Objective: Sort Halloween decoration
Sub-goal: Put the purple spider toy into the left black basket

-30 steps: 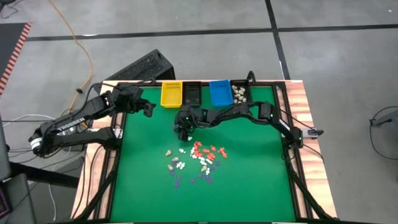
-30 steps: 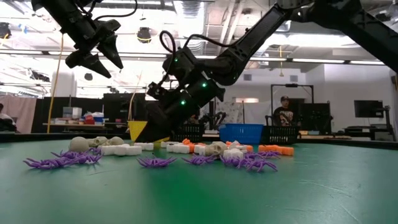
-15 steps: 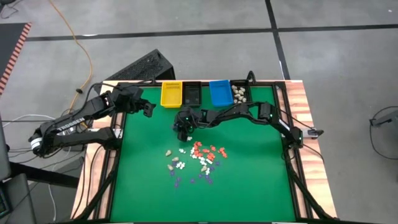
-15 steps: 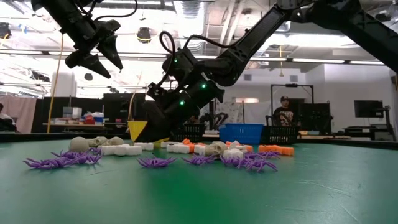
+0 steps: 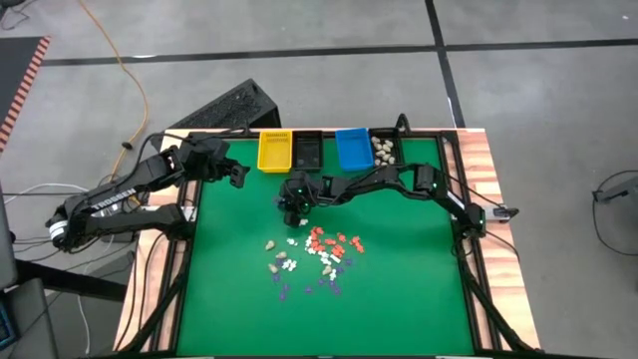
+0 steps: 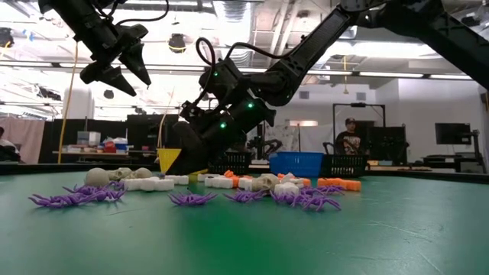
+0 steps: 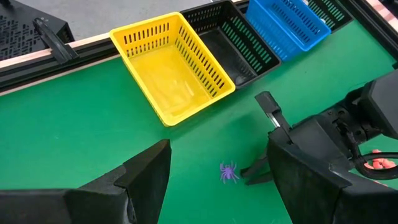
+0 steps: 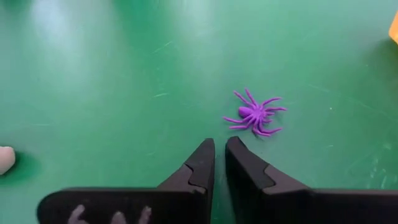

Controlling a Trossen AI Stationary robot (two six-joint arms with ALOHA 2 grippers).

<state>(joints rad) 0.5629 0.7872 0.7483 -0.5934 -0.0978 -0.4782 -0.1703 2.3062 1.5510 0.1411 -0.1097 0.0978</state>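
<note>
The right hand (image 5: 290, 212) hangs low over the green surface (image 5: 399, 289), its two fingers (image 8: 202, 165) drawn nearly together with only a thin gap and nothing between them. A purple spider (image 8: 255, 115) lies on the surface just beyond the fingertips, apart from them. At about five o'clock from this hand lies the scatter of Halloween decoration pieces (image 5: 317, 257): white, cream, orange-red and purple. At twelve o'clock, along the far edge, stand a yellow bin (image 5: 275, 151), a black bin (image 5: 307, 151) and a blue bin (image 5: 352, 148). At ten o'clock the left hand (image 5: 239, 174) waits raised, fingers (image 7: 134, 180) wide apart, empty.
</note>
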